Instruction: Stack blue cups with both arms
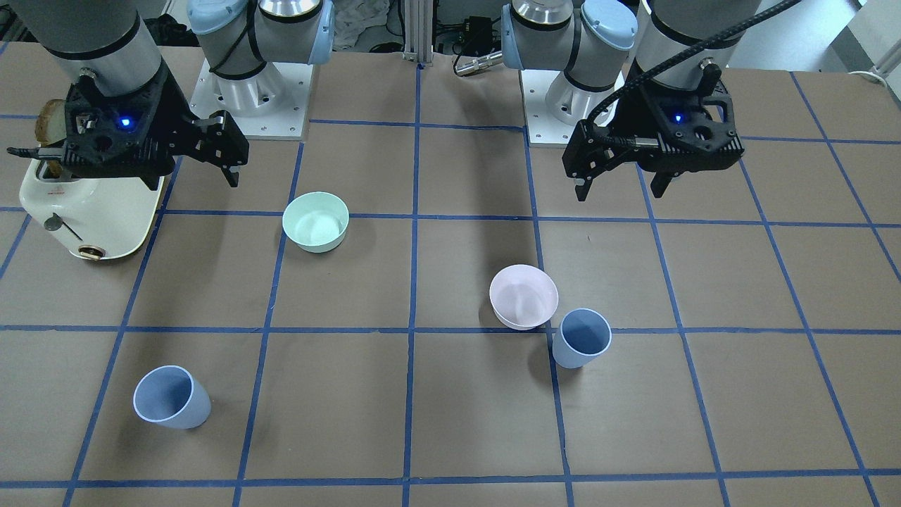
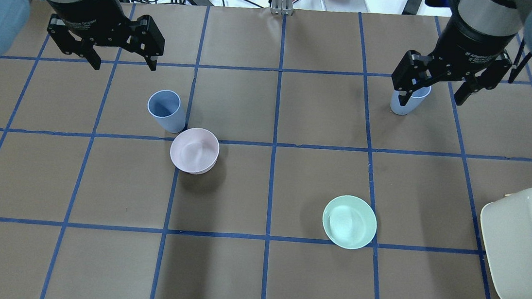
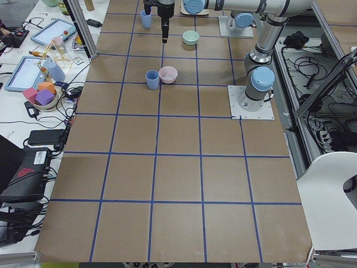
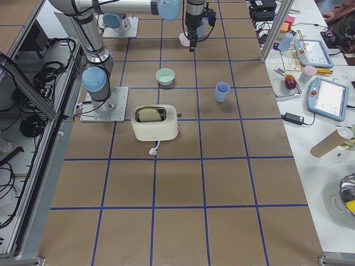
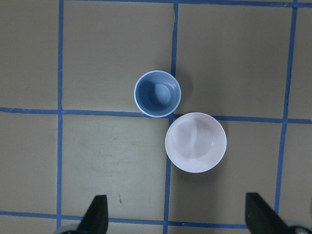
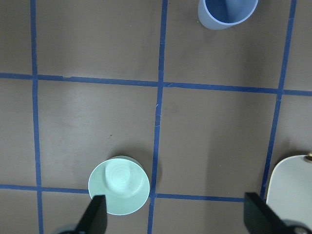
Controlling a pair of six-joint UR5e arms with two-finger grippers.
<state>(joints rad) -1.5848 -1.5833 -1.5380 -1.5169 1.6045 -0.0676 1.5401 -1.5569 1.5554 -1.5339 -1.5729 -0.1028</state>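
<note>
Left jaws hang wide open, empty, one blue cup (image 5: 157, 93) well ahead, just beside the pink bowl (image 5: 195, 142). Right jaws gape empty too, other blue cup (image 6: 227, 12) well ahead.

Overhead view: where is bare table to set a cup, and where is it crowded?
Bare: squares between the pale pink plastic bowl and the mint-green plastic bowl. Crowded: the pale blue plastic tumbler beside the pink bowl.
</note>
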